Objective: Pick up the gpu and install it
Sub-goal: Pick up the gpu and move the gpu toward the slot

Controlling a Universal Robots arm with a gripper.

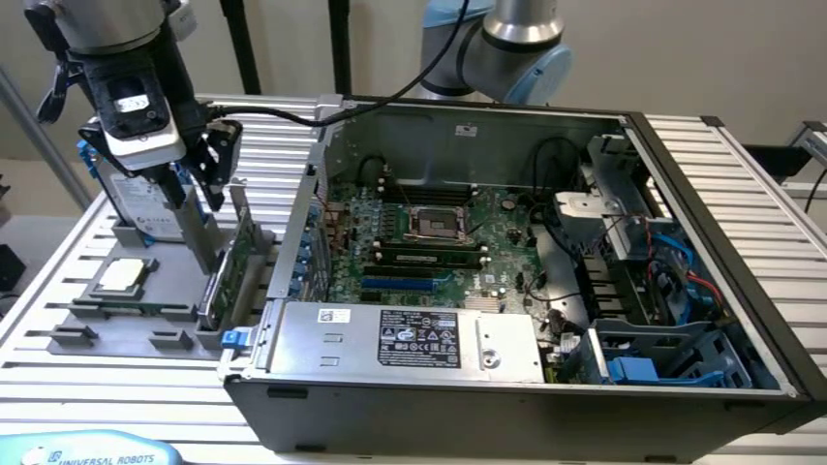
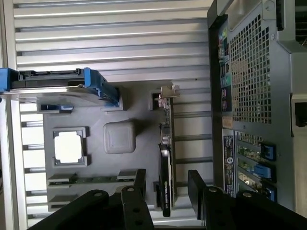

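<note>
Worktop point(image 1: 723, 165) carries the open case point(image 1: 517, 412); tray point(image 1: 116, 334) sits by the worktop edge at the exterior view's left. gpu point(image 2: 165, 167) stands on edge in the tray slot nearest the case. Claw point(image 2: 168, 184) is above it, apart, straddling the card. For the grasp, I'd centre the card between the pads, stay plumb, clamp mid-body and avoid the bracket point(image 2: 166, 91).

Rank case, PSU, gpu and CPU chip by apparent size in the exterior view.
1. case
2. PSU
3. gpu, standing on edge, so only a narrow strip shows
4. CPU chip
</note>
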